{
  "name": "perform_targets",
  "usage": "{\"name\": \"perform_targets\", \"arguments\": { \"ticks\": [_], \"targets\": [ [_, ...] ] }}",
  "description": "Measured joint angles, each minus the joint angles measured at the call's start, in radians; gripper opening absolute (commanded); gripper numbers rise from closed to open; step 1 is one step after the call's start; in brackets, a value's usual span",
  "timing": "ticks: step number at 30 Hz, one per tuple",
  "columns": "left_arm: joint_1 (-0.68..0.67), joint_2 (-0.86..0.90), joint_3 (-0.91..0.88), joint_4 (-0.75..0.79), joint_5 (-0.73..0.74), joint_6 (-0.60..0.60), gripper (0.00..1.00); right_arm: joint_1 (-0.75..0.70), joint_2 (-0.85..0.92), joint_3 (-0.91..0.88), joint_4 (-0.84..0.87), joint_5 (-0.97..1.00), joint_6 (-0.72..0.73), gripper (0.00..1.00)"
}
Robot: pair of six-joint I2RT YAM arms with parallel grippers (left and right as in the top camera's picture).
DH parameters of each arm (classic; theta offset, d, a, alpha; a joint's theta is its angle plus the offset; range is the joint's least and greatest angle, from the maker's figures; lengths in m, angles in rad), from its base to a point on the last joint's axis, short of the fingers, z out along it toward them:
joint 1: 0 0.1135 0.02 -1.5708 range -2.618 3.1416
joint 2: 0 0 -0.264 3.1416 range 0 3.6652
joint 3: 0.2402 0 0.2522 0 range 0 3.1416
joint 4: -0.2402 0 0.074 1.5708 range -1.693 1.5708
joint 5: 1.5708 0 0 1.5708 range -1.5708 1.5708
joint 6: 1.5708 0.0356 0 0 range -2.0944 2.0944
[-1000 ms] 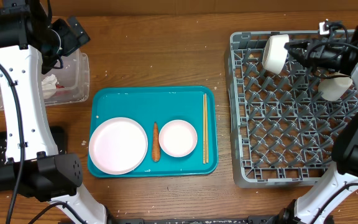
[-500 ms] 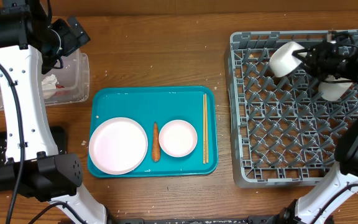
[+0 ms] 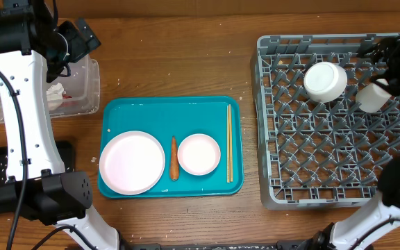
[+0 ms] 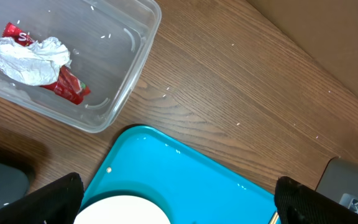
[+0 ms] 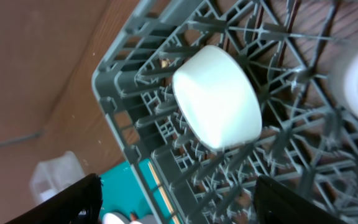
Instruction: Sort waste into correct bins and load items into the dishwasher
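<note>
Resting mouth-down on the pegs of the grey dish rack (image 3: 332, 173), a white bowl (image 5: 217, 96) sits free of the right hand (image 5: 182, 202) — its fingers are spread wide with nothing between them. A small white cup (image 3: 372, 97) lies just beside that bowl in the same rack. The left hand (image 4: 182, 202) is likewise spread and empty, near the clear tub (image 4: 126, 81), which holds the crumpled tissue (image 4: 30, 59) and red wrapper (image 4: 67, 87). On the teal tray (image 3: 186, 107) on the bench (image 3: 186, 62) lie the pink plate (image 3: 132, 162), carrot (image 3: 174, 167), second bowl (image 3: 198, 153) and chopsticks (image 3: 229, 142), side by side.
</note>
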Motion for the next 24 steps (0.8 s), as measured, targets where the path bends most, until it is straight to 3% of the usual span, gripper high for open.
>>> {"name": "perform_targets", "arguments": {
  "ticks": [5, 10, 12, 17, 24],
  "targets": [
    [0.000, 0.000, 0.000, 0.000, 0.000, 0.000, 1.00, 0.137, -0.143, 0.046, -0.126, 0.064, -0.063, 0.89],
    [0.000, 0.000, 0.000, 0.000, 0.000, 0.000, 1.00, 0.430, -0.179, 0.043, -0.156, 0.120, -0.109, 0.89],
    [0.000, 0.000, 0.000, 0.000, 0.000, 0.000, 1.00, 0.549, -0.173, 0.012, -0.121, 0.146, -0.107, 0.84],
    [0.000, 0.000, 0.000, 0.000, 0.000, 0.000, 1.00, 0.835, -0.148, -0.125, 0.021, 0.245, -0.010, 0.60],
    [0.000, 0.000, 0.000, 0.000, 0.000, 0.000, 1.00, 1.127, -0.107, -0.307, 0.233, 0.332, 0.212, 0.59]
  ]
}}
